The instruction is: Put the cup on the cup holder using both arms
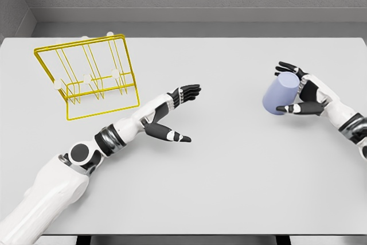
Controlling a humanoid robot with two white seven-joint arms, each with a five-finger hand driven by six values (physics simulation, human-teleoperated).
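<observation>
A plain, pale lavender-blue cup [280,96], smooth and cylindrical with no visible handle, stands on the right side of a light grey table [229,170]. Its long axis is vertical, only seeming to lean toward the far right; whether the open mouth faces the hand cannot be told from this view. The right hand [303,91] is open round the cup, dark fingers [287,67] on its far side and the thumb [295,108] on its near side, its white arm coming in from the right edge. The left hand [175,113] hovers over the middle of the table, open and holding nothing, fingers stretched toward the right and thumb spread low. A yellow wire cup holder [94,78] with pale-tipped pegs stands at the far left of the table, well apart from the cup and just beyond the left hand
</observation>
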